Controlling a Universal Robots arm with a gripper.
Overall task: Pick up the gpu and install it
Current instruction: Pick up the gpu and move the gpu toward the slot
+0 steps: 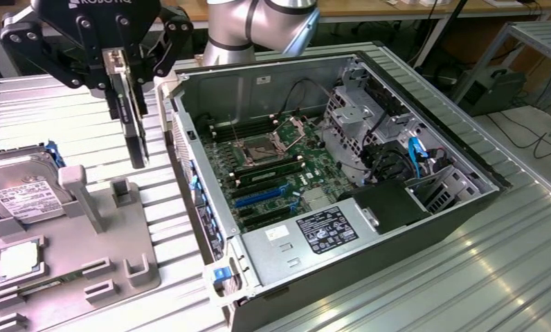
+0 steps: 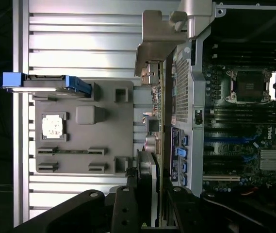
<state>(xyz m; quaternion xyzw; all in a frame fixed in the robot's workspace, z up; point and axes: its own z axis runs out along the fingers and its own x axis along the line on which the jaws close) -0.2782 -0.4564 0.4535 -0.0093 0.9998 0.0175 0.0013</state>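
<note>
My gripper (image 1: 118,69) hangs at the top of the exterior view's left, shut on the gpu (image 1: 135,138). The card hangs edge-on and upright, a thin dark slab reaching down from the fingers. It is in the air above the grey holder tray (image 1: 109,263), just outside the side wall of the open computer case (image 1: 211,228). In the wrist view the gpu (image 2: 150,165) runs as a narrow strip away from the black fingers (image 2: 125,211). Its silver end bracket (image 2: 154,46) is at the far end, close beside the case wall (image 2: 196,97).
A silver hard drive (image 1: 17,187) in blue rails and a square processor chip (image 1: 19,259) rest on the holder tray. Inside the case lie the motherboard (image 1: 275,162) with blue slots (image 1: 257,197), a drive cage (image 1: 358,117) and the power supply (image 1: 322,232). A ribbed metal table (image 1: 497,263) surrounds everything.
</note>
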